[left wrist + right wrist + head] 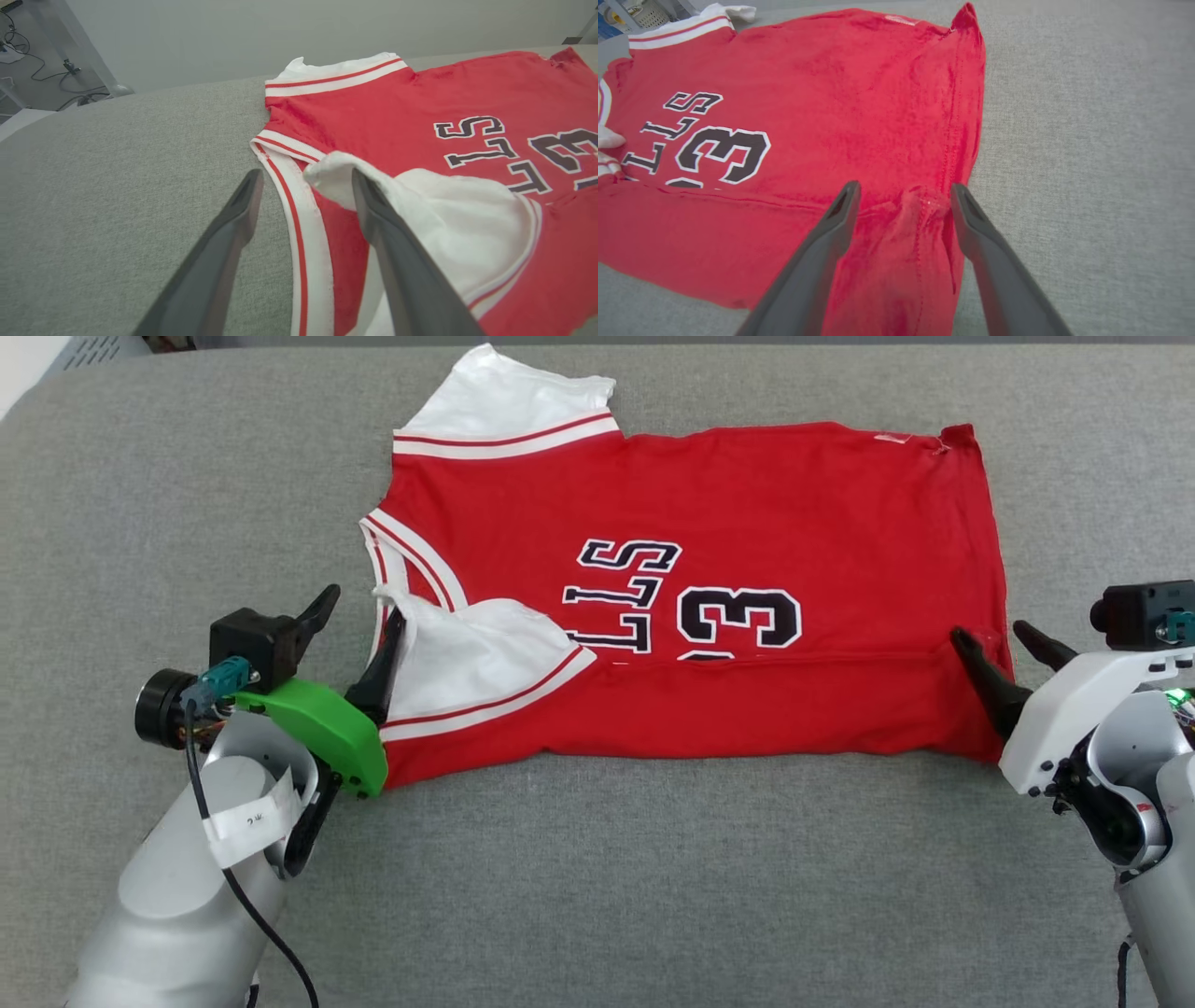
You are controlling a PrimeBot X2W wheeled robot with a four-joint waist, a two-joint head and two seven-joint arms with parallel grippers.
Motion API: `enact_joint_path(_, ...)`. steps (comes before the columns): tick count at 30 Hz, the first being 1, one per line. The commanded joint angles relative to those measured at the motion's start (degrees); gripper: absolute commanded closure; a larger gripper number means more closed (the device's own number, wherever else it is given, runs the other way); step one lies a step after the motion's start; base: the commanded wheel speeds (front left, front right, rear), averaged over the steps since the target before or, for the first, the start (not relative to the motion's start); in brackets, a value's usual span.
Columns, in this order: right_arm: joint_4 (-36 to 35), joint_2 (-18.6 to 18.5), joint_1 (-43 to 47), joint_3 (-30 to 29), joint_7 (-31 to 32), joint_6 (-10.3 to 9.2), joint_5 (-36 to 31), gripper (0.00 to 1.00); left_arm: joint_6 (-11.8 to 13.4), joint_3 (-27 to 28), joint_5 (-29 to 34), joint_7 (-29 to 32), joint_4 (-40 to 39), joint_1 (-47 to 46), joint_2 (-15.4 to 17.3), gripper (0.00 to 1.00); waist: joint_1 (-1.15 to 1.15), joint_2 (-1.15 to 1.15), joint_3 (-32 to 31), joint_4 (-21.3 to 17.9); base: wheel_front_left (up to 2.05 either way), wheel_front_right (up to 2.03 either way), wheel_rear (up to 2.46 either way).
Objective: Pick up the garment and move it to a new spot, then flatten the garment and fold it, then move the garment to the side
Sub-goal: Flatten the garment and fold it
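A grey fabric-covered surface (597,877) spans the head view. The garment (747,504) lies across the middle of it, collar toward the frame's left and hem toward the right. It is a red jersey-style shirt with white short sleeves.

Its lower long edge is turned up over the body as a flat red band (747,709) running left to right, and this band covers the bottom of the chest print. The far sleeve (509,406) spreads toward the top of the frame, edged in white with a red stripe. The near sleeve (467,658) is folded onto the chest, a little rumpled.

At the lower left, the left gripper (364,607) stands with its fingers wide apart and holds nothing. In the left wrist view one finger (233,219) is over the grey surface beside the striped collar (299,219); the other sits against the near sleeve's bunched tip.

At the right, the right gripper (990,633) is likewise spread wide. Its fingers straddle a puckered ridge of hem (920,219) at the folded corner.

The dark, white-outlined lettering (644,593) reads sideways, with a large "3" (742,618) beside it.
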Motion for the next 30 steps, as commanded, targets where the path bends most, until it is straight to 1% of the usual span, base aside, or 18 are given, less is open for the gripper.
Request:
enact_joint_path(1, -0.8, -0.4, 0.0, 0.1, -1.0, -0.05, -0.2, 0.0, 0.6, 1.0, -0.9, -0.8, -0.2, -0.4, -0.6, 0.0, -0.01, 0.68, -2.0, 0.4, 0.0, 0.0, 0.0)
enact_joint_path(4, -2.7, -1.5, 1.3, 0.7, -1.9, -0.05, -2.0, 0.0, 1.3, 2.6, -2.3, -1.4, -1.0, 1.3, -1.1, 0.0, -0.01, 0.68, -3.9, 0.3, 0.0, 0.0, 0.0)
enact_joint_path(8, -5.5, -0.7, 4.6, -1.6, -0.9, -0.05, -3.3, 0.0, 3.2, 4.6, -4.5, -1.3, -3.5, 5.1, -0.9, 0.0, -0.01, 0.68, -6.4, 0.4, 0.0, 0.0, 0.0)
enact_joint_path(10, -7.6, -0.7, 6.7, -2.7, 0.5, -0.05, -5.4, 0.0, 4.3, 4.9, -5.4, 0.4, -5.4, 7.5, -0.6, 0.0, -0.01, 0.68, -7.3, 0.6, 0.0, 0.0, 0.0)
enact_joint_path(12, -9.9, -0.4, 8.9, -4.2, 1.7, -0.05, -7.4, 0.0, 5.8, 5.6, -7.1, 2.4, -7.7, 10.0, -0.5, 0.0, -0.01, 0.68, -7.9, 0.8, 0.0, 0.0, 0.0)
enact_joint_path(14, -12.2, 0.4, 11.1, -6.0, 3.8, -0.05, -8.9, 0.0, 7.5, 5.9, -8.0, 5.1, -10.4, 12.4, 0.2, 0.0, -0.01, 0.68, -8.3, 0.9, 0.0, 0.0, 0.0)
enact_joint_path(19, -18.1, 4.2, 16.2, -10.1, 11.7, -0.05, -9.9, 0.0, 11.5, 5.9, -10.0, 11.9, -18.3, 18.1, 1.8, 0.0, -0.01, 0.68, -8.0, 0.8, 0.0, 0.0, 0.0)
enact_joint_path(23, -22.6, 7.2, 18.1, -12.1, 15.9, -0.05, -11.2, 0.0, 14.2, 4.8, -11.1, 18.0, -24.4, 21.3, 2.7, 0.0, -0.01, 0.68, -6.6, 0.5, 0.0, 0.0, 0.0)
enact_joint_path(27, -25.6, 8.9, 18.7, -12.7, 17.4, -0.05, -12.2, 0.0, 16.9, 4.1, -11.2, 22.1, -28.3, 22.2, 3.3, 0.0, -0.01, 0.68, -4.8, 0.1, 0.0, 0.0, 0.0)
enact_joint_path(30, -26.9, 9.6, 18.5, -12.5, 17.7, -0.05, -12.6, 0.0, 18.9, 3.5, -10.4, 25.2, -29.0, 22.0, 4.1, 0.0, -0.01, 0.68, -3.4, -0.5, 0.0, 0.0, 0.0)
